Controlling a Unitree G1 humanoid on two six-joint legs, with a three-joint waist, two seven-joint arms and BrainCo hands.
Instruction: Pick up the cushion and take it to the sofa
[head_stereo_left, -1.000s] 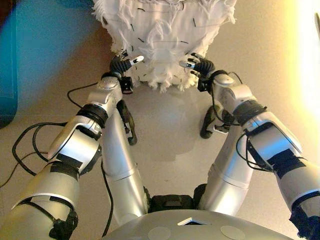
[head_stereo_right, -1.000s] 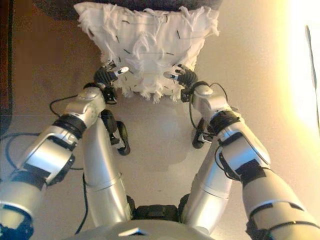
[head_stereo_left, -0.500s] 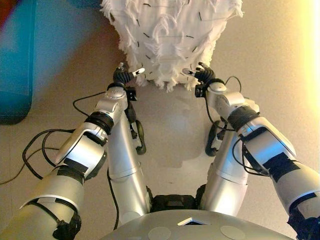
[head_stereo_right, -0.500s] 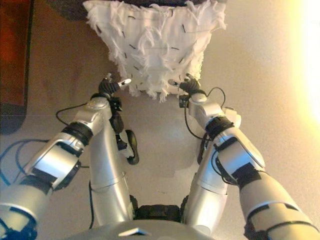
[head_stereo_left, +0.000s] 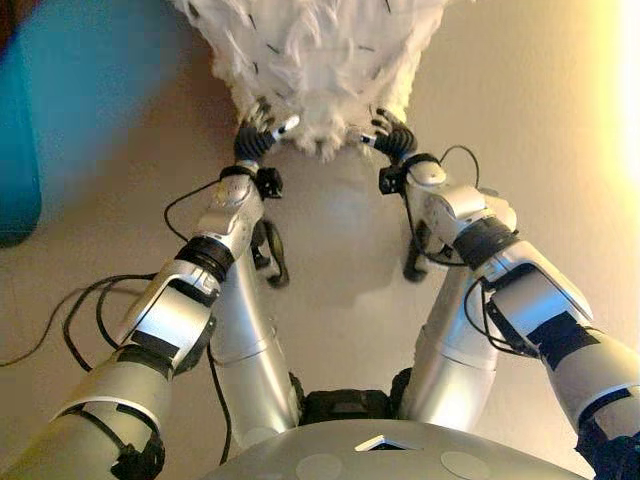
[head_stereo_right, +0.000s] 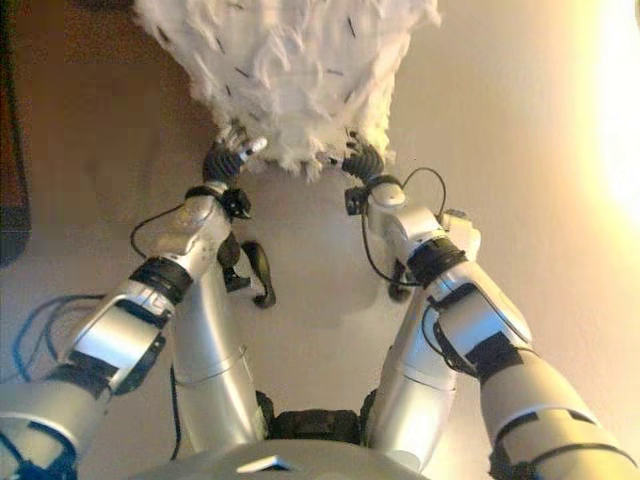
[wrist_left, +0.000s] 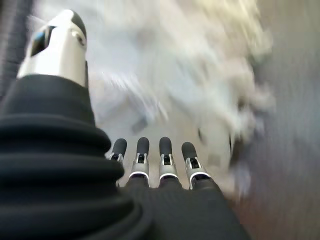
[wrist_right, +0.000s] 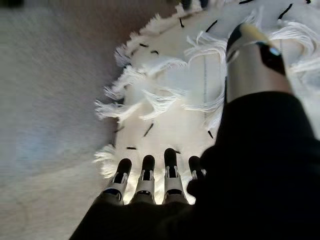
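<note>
Both my hands at the cushion's near edge; the lift already made.

My left hand (head_stereo_left: 262, 135) and right hand (head_stereo_left: 390, 137) flank the shaggy white cushion (head_stereo_left: 315, 60) held up above the beige floor (head_stereo_left: 340, 270); fingers straight, thumbs apart, the cushion clasped between both hands; grasping and lifting are done, carrying remains, I judge; a teal object (head_stereo_left: 25, 150) stands to my left; no sofa in view.

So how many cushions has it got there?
1: a white fringed cushion straight ahead, with the left hand and right hand at its near edge. Others may lie out of view.
</note>
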